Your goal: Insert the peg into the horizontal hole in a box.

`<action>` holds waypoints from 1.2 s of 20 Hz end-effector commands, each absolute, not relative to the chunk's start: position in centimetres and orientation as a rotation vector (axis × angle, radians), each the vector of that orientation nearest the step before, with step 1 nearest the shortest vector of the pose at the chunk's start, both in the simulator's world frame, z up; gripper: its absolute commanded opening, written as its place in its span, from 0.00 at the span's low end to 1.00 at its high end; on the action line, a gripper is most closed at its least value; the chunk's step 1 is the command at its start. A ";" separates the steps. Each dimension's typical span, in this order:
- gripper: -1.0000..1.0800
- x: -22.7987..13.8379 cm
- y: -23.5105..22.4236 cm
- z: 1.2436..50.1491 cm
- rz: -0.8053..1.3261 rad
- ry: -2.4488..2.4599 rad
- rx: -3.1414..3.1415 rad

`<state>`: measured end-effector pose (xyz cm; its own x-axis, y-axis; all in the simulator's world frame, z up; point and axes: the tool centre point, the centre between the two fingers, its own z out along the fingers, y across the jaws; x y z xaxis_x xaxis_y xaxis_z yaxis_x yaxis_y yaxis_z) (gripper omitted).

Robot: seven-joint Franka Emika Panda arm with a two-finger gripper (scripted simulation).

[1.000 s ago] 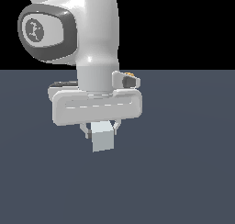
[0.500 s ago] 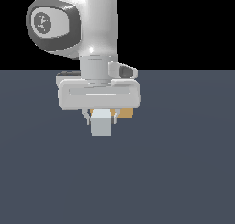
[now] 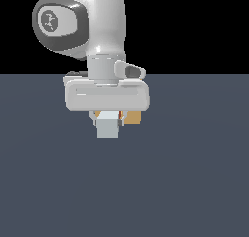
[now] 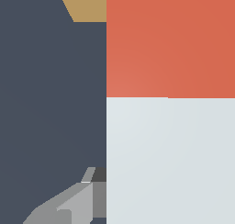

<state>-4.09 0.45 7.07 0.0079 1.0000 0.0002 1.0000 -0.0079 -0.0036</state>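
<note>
You've got the gripper (image 3: 108, 118) clamped on the long square grey peg with red-orange end (image 3: 107, 126), probably rigid, light, slick-faced. Keep hold at its grey part; tan cube box (image 3: 133, 117) sits just behind it.

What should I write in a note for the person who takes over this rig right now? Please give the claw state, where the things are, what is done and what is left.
Claw: shut on the peg, held above the floor; its light grey end faces the exterior camera.
Peg in the wrist view: red-orange end toward the box.
Box: tan, on the floor behind the claw, only a corner showing at the exterior view's right of the peg.
Hole: not visible in either view.
Done: peg grasped and lifted near the box.
Left: line the red-orange end up with the hole, then push it in horizontally.
</note>
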 end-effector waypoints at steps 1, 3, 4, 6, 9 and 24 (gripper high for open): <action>0.00 -3.9 0.5 7.3 0.000 -2.207 -2.236; 0.00 -3.9 0.4 7.3 0.000 -2.210 -2.233; 0.00 -3.9 0.4 7.2 0.000 -2.213 -2.230; 0.00 -3.9 0.4 7.2 0.000 -2.215 -2.228; 0.00 -3.9 0.4 7.2 0.000 -2.215 -2.228; 0.00 -4.0 2.9 7.3 -0.001 -2.218 -2.225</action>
<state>-4.12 2.00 7.06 0.0050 1.0000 0.0001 1.0000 -0.0050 -0.0046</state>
